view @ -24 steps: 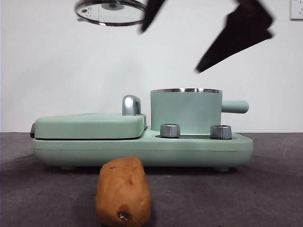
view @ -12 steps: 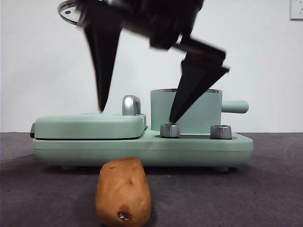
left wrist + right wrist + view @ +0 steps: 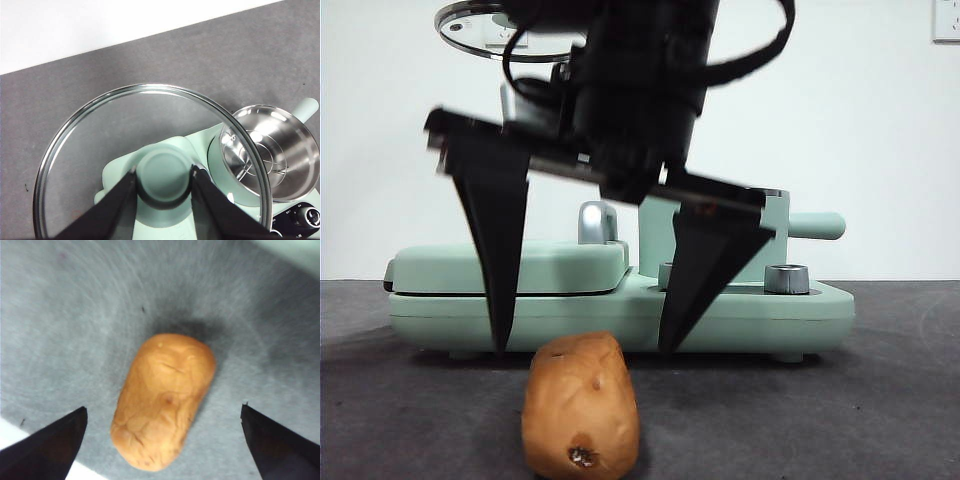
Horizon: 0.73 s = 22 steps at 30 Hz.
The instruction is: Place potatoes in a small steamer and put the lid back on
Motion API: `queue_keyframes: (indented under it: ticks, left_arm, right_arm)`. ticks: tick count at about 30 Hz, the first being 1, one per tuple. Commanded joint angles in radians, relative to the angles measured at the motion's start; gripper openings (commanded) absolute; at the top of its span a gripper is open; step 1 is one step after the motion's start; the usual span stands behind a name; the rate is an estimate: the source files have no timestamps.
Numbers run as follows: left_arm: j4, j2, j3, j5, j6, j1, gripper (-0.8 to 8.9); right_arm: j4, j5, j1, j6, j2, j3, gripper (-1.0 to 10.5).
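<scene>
The right gripper (image 3: 582,350) hung low over the tabletop (image 3: 880,400), its two black fingers (image 3: 495,240) spread wide apart with their tips just above and behind the potato (image 3: 581,405). In the right wrist view the potato (image 3: 162,400) lay between the two fingers, touching neither, and nothing was held. The potato rested lengthwise on the dark grey tabletop in front of the mint-green cooker (image 3: 620,300), with a dark spot on its near end.

The left gripper (image 3: 164,175) was up high, its fingers closed on the green knob (image 3: 164,172) of the glass lid (image 3: 100,130). The front view showed the lid (image 3: 485,30) near the top edge, held well above the cooker and roughly level.

The small steamer (image 3: 270,150) sat uncovered on the cooker's right side, its steel inside bare except for a wire rack (image 3: 260,162). From the front the pot (image 3: 775,235) was mostly hidden behind the right arm, with its stubby handle (image 3: 817,225) poking out to the side. A chrome handle (image 3: 597,222) rose behind the flat griddle cover (image 3: 560,265), and a metal dial (image 3: 786,279) showed on the base.
</scene>
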<state>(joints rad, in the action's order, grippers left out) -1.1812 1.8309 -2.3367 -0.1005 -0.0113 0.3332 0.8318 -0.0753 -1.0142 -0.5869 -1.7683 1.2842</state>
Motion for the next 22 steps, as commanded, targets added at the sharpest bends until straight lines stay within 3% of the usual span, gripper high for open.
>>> queue_keyframes:
  ticks: [1,9,17,22]
  left_arm:
    - [0.028,0.000,-0.039,0.001,0.001,0.001,0.28]
    - [0.028,0.000,-0.039,0.001,0.004,0.001,0.27]
    - [0.028,0.000,-0.039,0.001,0.004,0.001,0.27]
    - [0.027,0.000,-0.039,0.001,0.004,0.001,0.28]
  right_arm:
    - [-0.015,-0.006,-0.014,-0.014,-0.040,0.019,4.9]
    - [-0.028,-0.006,-0.016,0.006,-0.110,0.019,4.8]
    - [-0.047,-0.002,-0.018,0.023,-0.132,0.020,1.0]
    - [0.010,-0.003,-0.002,0.040,-0.108,0.065,0.8]
